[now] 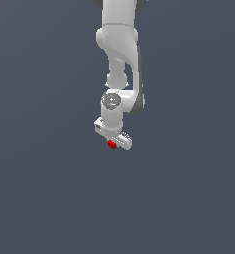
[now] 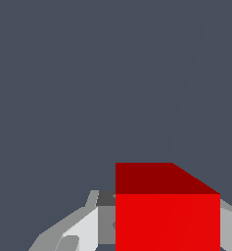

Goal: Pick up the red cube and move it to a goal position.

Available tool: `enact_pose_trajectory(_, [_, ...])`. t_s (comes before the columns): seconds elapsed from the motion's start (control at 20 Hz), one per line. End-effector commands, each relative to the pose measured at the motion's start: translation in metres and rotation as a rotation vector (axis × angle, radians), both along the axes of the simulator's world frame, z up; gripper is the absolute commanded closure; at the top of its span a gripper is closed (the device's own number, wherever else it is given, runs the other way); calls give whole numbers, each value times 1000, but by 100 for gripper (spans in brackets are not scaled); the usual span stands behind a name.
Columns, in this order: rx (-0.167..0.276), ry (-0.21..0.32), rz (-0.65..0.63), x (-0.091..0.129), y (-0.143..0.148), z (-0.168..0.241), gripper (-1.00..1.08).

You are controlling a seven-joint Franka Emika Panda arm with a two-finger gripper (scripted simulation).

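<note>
Flat slate-grey background (image 1: 39, 198) fills both views from edge to edge, with no seam, rim or border visible anywhere, so open room lies on every side of the arm. White robot arm (image 1: 118, 44) reaches down from the top edge of the exterior view, where its upper links are cut off by the frame. At its lower end sits the end effector (image 1: 114, 140), with the red cube (image 1: 111, 144) showing as a small red patch against its underside, toward the exterior view's left of the finger bar.

Nothing else stands near the arm or the cube in either view.

From the wrist view the red cube (image 2: 167, 220) looms large, its darker top face and bright front face cut off by the picture's lower edge. A grey-white finger (image 2: 85, 228) lies just beside one face, and a sliver of another part shows at the opposite face, so the end effector (image 2: 159, 230) appears clenched on the cube. The actual contact surfaces are hidden behind the cube. Whether the cube rests on anything cannot be told.
</note>
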State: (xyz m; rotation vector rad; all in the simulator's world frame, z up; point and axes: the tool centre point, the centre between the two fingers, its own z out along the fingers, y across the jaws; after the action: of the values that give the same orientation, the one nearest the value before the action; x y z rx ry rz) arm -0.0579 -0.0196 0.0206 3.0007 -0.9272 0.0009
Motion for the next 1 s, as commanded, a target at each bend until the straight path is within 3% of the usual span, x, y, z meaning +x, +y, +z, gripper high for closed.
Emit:
enact_pose_trajectory(0.0, [0, 0, -1, 0, 0, 0, 108])
enact_pose_trajectory(0.5, [0, 0, -1, 0, -1, 7, 108])
enact_pose_trajectory(0.95, [0, 0, -1, 3, -6, 54, 108])
